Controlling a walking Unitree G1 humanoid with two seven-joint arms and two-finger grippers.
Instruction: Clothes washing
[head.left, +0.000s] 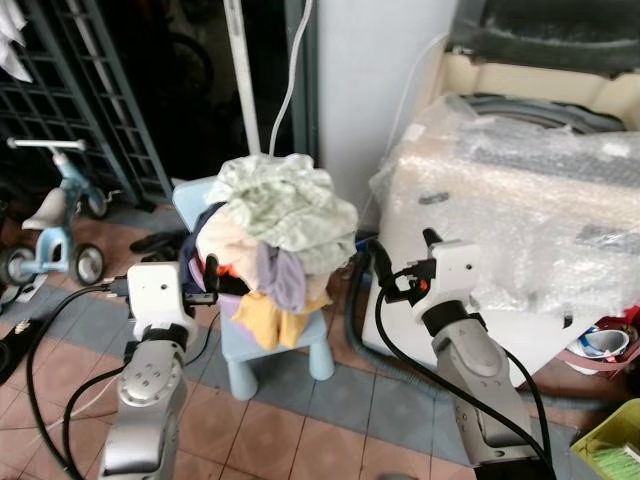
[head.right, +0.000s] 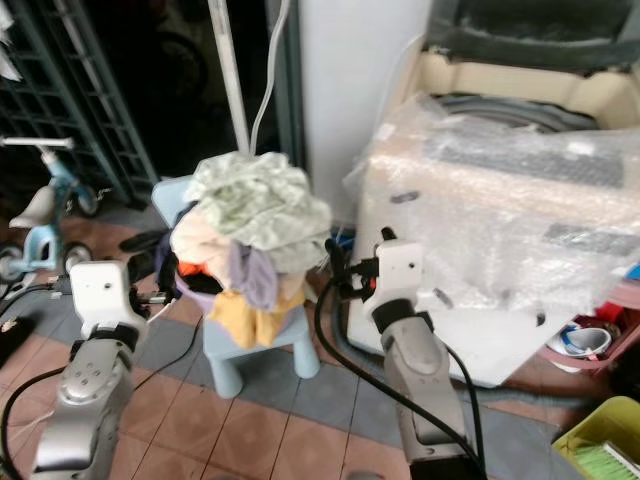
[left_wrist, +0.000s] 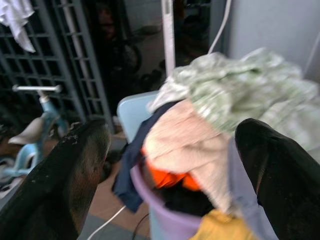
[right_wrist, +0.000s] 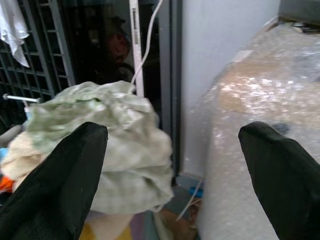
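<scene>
- Standing before a heap of laundry (head.left: 280, 235) piled high in a purple basket (left_wrist: 165, 210), itself sitting on a pale blue child's stool (head.left: 275, 350) on the tiled floor (head.left: 330, 420).
- Holding the left pincer (head.left: 212, 275) just beside the near-left flank of the heap, low, level with the basket's rim, fingers (left_wrist: 75, 175) spread wide with nothing between them.
- Holding the right pincer (head.left: 385, 275) near the heap's right flank, in the gap between the clothes and the washing machine (head.left: 520, 220), likewise wide and carrying nothing.
- Bracketing the heap from both sides, then, with the load lying forward of and between the two pincers; seeming slightly nearer on the left, the orange and cream pieces looming close in the left wrist view.
- Topping the pile: a pale green checked cloth (right_wrist: 110, 145), crumpled and bulging over the sides, with yellow and lilac garments spilling down the front.
- Rising tall rather than wide, the heap's long axis running roughly upright, so probably calling for an inward squeeze from both flanks or a grip lower down at the basket.
- Waiting close to the right: the washing machine, wrapped in bubble plastic, its open top lying higher than the pile and to the right of it.
- Judging the task barely begun, no garment lifted yet.
- Risking a spill of the loose top cloth if tilting the load.
- Leaving a child's tricycle (head.left: 50, 225) well apart at far left.
</scene>
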